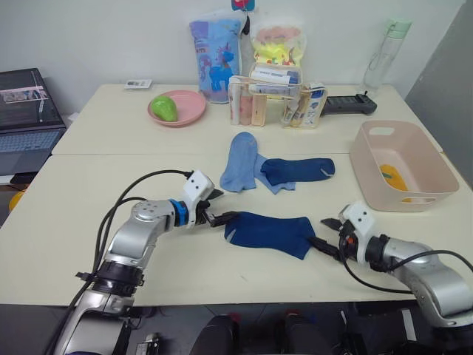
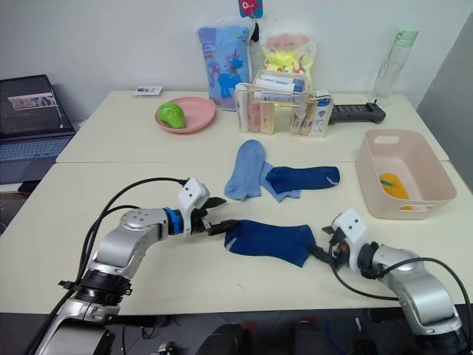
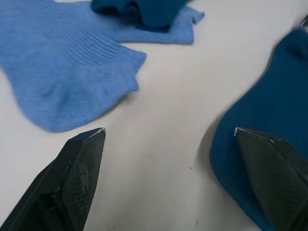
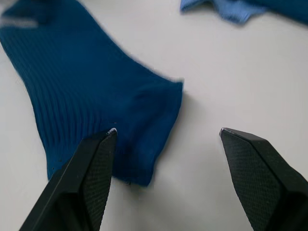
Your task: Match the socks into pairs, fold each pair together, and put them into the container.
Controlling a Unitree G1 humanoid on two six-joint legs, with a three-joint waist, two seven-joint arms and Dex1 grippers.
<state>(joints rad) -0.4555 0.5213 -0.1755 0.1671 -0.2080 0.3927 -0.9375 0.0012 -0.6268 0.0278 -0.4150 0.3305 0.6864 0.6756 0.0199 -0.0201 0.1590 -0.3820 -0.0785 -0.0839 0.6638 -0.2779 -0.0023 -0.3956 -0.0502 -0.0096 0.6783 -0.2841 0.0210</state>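
A dark navy sock (image 1: 270, 233) lies flat near the table's front edge. My left gripper (image 1: 220, 207) stands open at its left end, one finger (image 3: 269, 173) over the sock's edge. At the sock's right end my right gripper (image 1: 320, 232) is open too, with one finger (image 4: 86, 173) on the cuff. Behind, a second navy sock (image 1: 295, 170) lies across a light blue sock (image 1: 272, 183), beside another light blue sock (image 1: 239, 160). The pink container (image 1: 436, 174) sits at the right with a mustard yellow sock (image 1: 392, 177) inside.
At the back stand a pink plate (image 1: 194, 103) with a green fruit, a clear organiser (image 1: 277, 100) of boxes, two printed bags, a bottle (image 1: 384, 52) and a black device (image 1: 347, 103). A laptop (image 1: 26, 118) sits off the table's left.
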